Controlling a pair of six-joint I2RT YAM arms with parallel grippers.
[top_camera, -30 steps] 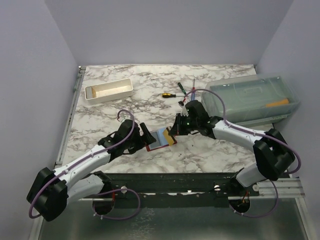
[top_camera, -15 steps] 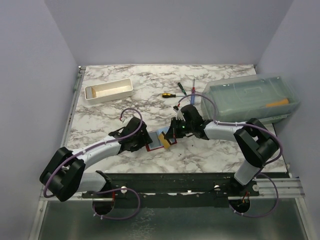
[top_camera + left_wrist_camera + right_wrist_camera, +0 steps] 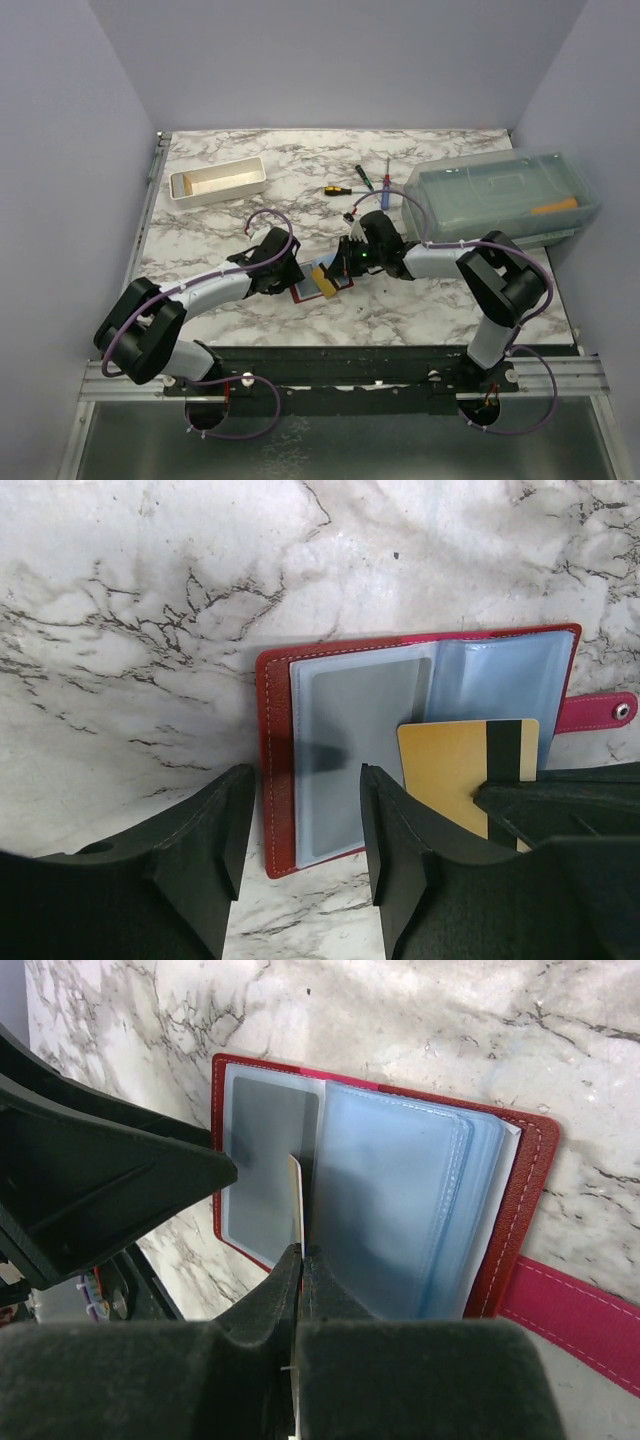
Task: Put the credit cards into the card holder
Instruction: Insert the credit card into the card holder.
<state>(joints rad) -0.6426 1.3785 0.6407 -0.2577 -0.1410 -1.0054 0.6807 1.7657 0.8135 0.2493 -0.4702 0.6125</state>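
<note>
The card holder [image 3: 272, 780] lies open on the marble table, red cover down, clear sleeves up; it also shows in the top view [image 3: 303, 290] and the right wrist view [image 3: 528, 1200]. My right gripper [image 3: 301, 1258] is shut on a tan credit card [image 3: 448, 772], held on edge with its front edge [image 3: 296, 1195] touching the sleeves near the fold. My left gripper [image 3: 305, 825] is open, its fingers either side of the holder's near left corner and clear of it. In the top view both grippers, left [image 3: 290, 272] and right [image 3: 346, 266], meet over the holder.
A white tray [image 3: 217, 183] stands at the back left. A clear plastic box [image 3: 505, 197] sits at the right. Screwdrivers [image 3: 338, 188] and a blue tool [image 3: 386, 178] lie behind the right gripper.
My left gripper has moved down to the holder's edge and its jaws have narrowed. My right gripper has shifted slightly left and down with the tan card.
</note>
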